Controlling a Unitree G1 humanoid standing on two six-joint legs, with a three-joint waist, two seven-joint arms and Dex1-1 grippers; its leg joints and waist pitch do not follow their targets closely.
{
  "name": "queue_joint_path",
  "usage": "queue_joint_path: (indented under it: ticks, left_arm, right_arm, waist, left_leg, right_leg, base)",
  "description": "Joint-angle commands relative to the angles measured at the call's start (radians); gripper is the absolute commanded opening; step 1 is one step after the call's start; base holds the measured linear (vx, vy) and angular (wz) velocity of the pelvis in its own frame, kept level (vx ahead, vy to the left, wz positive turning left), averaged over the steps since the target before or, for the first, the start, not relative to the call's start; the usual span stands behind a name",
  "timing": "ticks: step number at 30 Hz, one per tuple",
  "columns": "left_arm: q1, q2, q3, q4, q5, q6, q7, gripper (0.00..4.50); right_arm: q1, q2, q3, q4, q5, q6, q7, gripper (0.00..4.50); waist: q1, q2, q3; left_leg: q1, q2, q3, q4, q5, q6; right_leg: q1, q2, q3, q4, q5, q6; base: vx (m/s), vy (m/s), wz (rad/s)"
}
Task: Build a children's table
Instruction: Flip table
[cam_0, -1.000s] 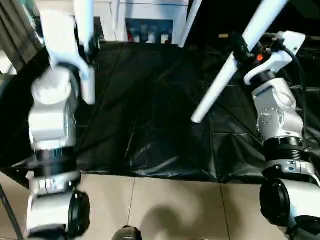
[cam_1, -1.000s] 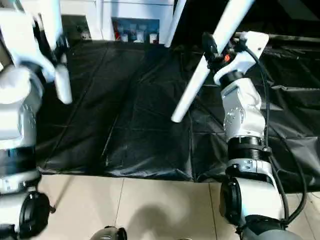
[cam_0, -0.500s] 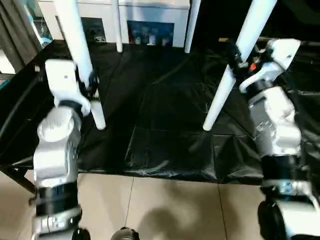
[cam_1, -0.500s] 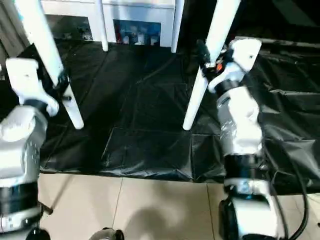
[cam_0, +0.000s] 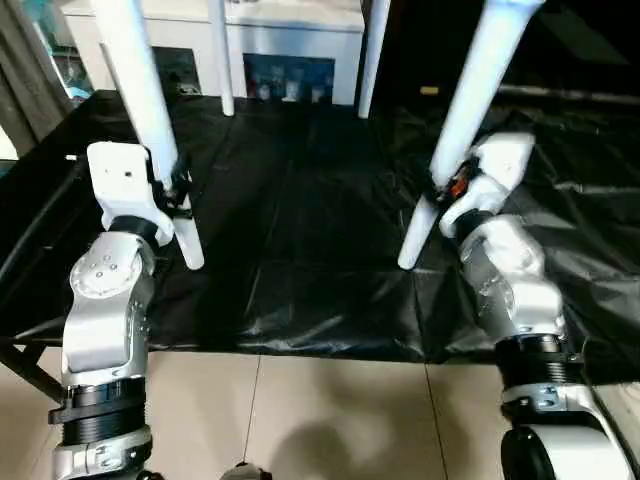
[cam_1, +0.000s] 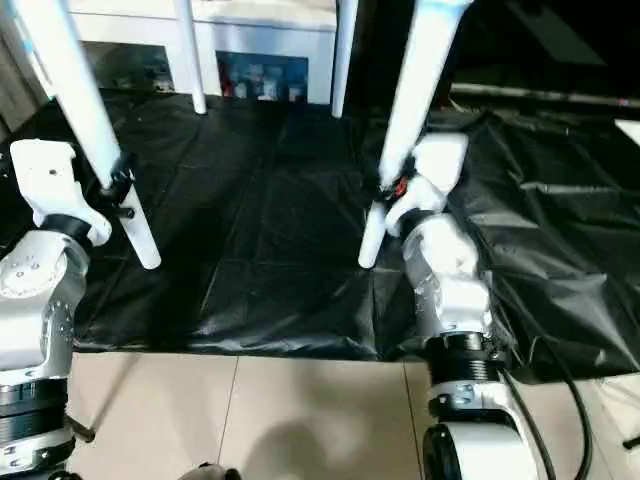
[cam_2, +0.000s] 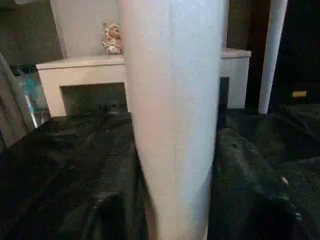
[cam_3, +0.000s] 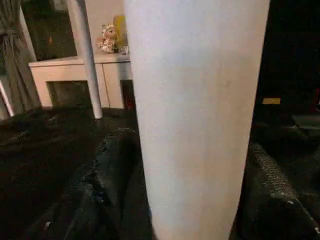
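1. Sheet: black, glossy, creased plastic spread over a work table; beige tiles along its near edge.
2. Table: white plastic; four smooth tubular legs stand down onto the sheet, the top above the picture's edge. Near legs: left leg, right leg; two far legs by the sheet's far edge.
3. Left gripper: black fingers clasp the left leg low down, forearm upright.
4. Right gripper: fingers clasp the right leg near its foot, forearm leaning inward.
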Motion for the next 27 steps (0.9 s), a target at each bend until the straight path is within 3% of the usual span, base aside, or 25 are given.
queue_joint_path:
  ticks: [1, 2, 7, 10, 14, 17, 20, 23, 25, 27]
  left_arm:
    - [0.016, 0.003, -0.020, 0.000, 0.006, -0.016, 0.003, 2.57]
    - [0.021, 0.003, -0.016, -0.004, 0.005, -0.023, 0.006, 2.81]
    - [0.094, -0.006, -0.014, -0.044, -0.005, -0.081, 0.011, 3.16]
    - [0.179, -0.032, -0.006, -0.067, -0.033, -0.112, -0.003, 3.34]
    - [0.298, -0.066, 0.000, -0.040, -0.073, -0.218, -0.034, 3.62]
    - [0.403, -0.101, 0.011, -0.036, -0.115, -0.292, -0.053, 3.62]
    - [0.457, -0.112, -0.004, -0.097, -0.131, -0.256, -0.061, 3.62]
    - [0.520, -0.132, -0.043, -0.199, -0.157, -0.193, -0.069, 3.62]
    - [0.577, -0.150, -0.099, -0.294, -0.093, -0.135, -0.010, 3.62]
    - [0.602, -0.153, -0.120, -0.330, -0.075, -0.148, -0.003, 3.62]
  right_arm:
    - [0.009, -0.003, 0.001, -0.045, 0.016, -0.002, 0.011, 3.05]
    - [0.016, -0.003, 0.001, -0.052, 0.016, -0.004, 0.013, 3.28]
    - [0.094, 0.005, 0.010, -0.109, 0.018, -0.016, 0.032, 3.71]
    - [0.169, 0.013, 0.025, -0.157, 0.013, -0.008, 0.033, 3.93]
    - [0.265, 0.026, 0.038, -0.184, -0.039, -0.027, -0.016, 4.11]
    - [0.359, 0.022, 0.044, -0.213, -0.054, -0.016, -0.023, 4.11]
    - [0.409, 0.010, 0.049, -0.278, -0.042, 0.020, -0.009, 4.11]
    - [0.467, -0.010, 0.061, -0.374, -0.026, 0.104, 0.000, 4.11]
    - [0.529, -0.029, 0.085, -0.470, -0.039, 0.164, -0.001, 4.11]
    - [0.554, -0.035, 0.094, -0.510, -0.043, 0.172, 0.002, 4.11]
  waist:
    - [-0.007, 0.012, -0.067]
    - [-0.006, 0.011, -0.066]
    - [-0.004, 0.011, -0.065]
    - [-0.005, 0.010, -0.068]
    - [-0.007, 0.007, -0.063]
    - [-0.011, 0.004, -0.054]
    - [-0.013, 0.003, -0.045]
    - [-0.014, 0.002, -0.037]
    - [-0.016, -0.001, -0.030]
    - [-0.017, -0.003, -0.028]
  left_leg:
    - [0.049, 0.044, -0.034, -0.091, -0.407, -0.078]
    - [0.049, 0.043, -0.032, -0.090, -0.408, -0.073]
    - [0.044, 0.046, -0.033, -0.091, -0.377, -0.064]
    - [0.041, 0.045, -0.030, -0.090, -0.333, -0.045]
    - [0.040, 0.046, -0.028, -0.092, -0.323, -0.030]
    - [0.043, 0.049, -0.030, -0.099, -0.396, -0.044]
    - [0.049, 0.051, -0.031, -0.105, -0.475, -0.058]
    - [0.051, 0.053, -0.036, -0.111, -0.520, -0.068]
    - [0.050, 0.053, -0.038, -0.114, -0.545, -0.075]
    - [0.051, 0.049, -0.038, -0.111, -0.553, -0.072]
  right_leg:
    - [0.008, -0.035, 0.027, -0.075, -0.223, -0.130]
    - [0.009, -0.036, 0.027, -0.077, -0.232, -0.131]
    - [0.014, -0.038, 0.028, -0.076, -0.206, -0.130]
    - [0.020, -0.036, 0.028, -0.072, -0.154, -0.144]
    - [0.018, -0.035, 0.029, -0.079, -0.164, -0.142]
    - [0.013, -0.036, 0.032, -0.091, -0.262, -0.118]
    - [0.004, -0.032, 0.035, -0.101, -0.335, -0.093]
    - [0.000, -0.035, 0.035, -0.109, -0.407, -0.064]
    - [-0.001, -0.034, 0.036, -0.116, -0.457, -0.040]
    - [-0.004, -0.037, 0.036, -0.126, -0.504, -0.022]
  base:
    - [0.000, 0.000, 0.00]
    - [0.000, 0.000, 0.00]
    - [0.000, 0.000, 0.00]
    - [0.000, 0.000, 0.00]
    - [0.000, 0.000, 0.00]
    - [0.000, 0.000, 0.00]
    - [0.000, 0.000, 0.00]
    - [0.000, 0.000, 0.00]
    - [0.000, 0.000, 0.00]
    - [0.000, 0.000, 0.00]
